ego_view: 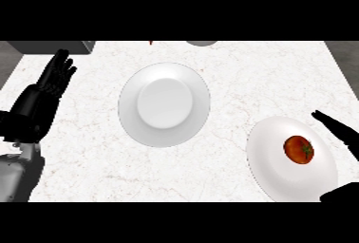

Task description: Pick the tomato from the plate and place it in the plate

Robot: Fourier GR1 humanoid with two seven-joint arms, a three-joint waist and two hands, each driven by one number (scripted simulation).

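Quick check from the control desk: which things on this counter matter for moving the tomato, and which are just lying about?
For the job:
- tomato
- right plate, holding the tomato
- middle plate, bare
- right hand, open beside the tomato's plate

Lying about:
- grey box, far left corner
- grey round thing, far edge
- small red thing, far edge
- left hand, resting open at left

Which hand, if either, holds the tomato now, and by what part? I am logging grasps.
Neither. The tomato lies free on the right plate; the right hand is open beside it, the left hand rests open at left.
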